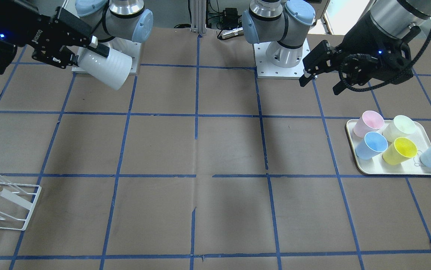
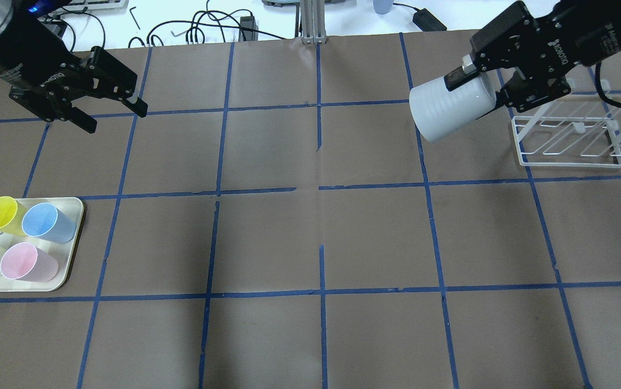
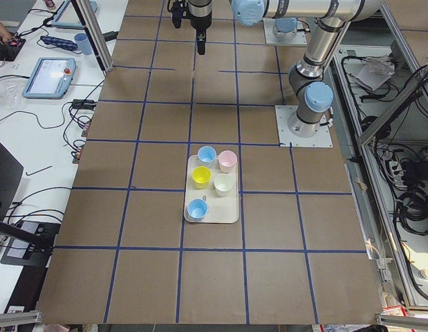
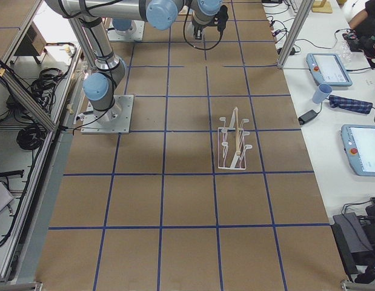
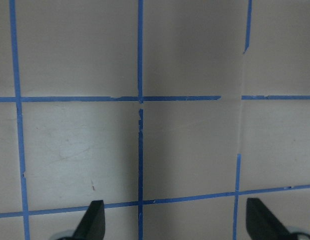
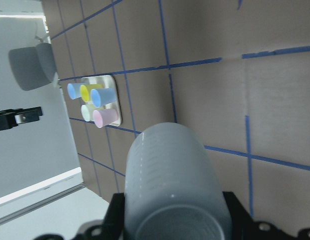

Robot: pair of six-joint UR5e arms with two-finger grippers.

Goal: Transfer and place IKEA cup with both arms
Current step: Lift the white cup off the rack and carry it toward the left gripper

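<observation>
The pale grey IKEA cup lies on its side in the air, held at one end by my right gripper, which is shut on it. Its free end points toward the table's middle. The cup also shows in the front view and fills the right wrist view. My left gripper is open and empty above the far left of the table, well apart from the cup. Its fingertips frame bare table in the left wrist view.
A cream tray at the near left holds several coloured cups, among them a yellow one and a pink one. A white wire rack stands on the right side of the table, well apart from the held cup.
</observation>
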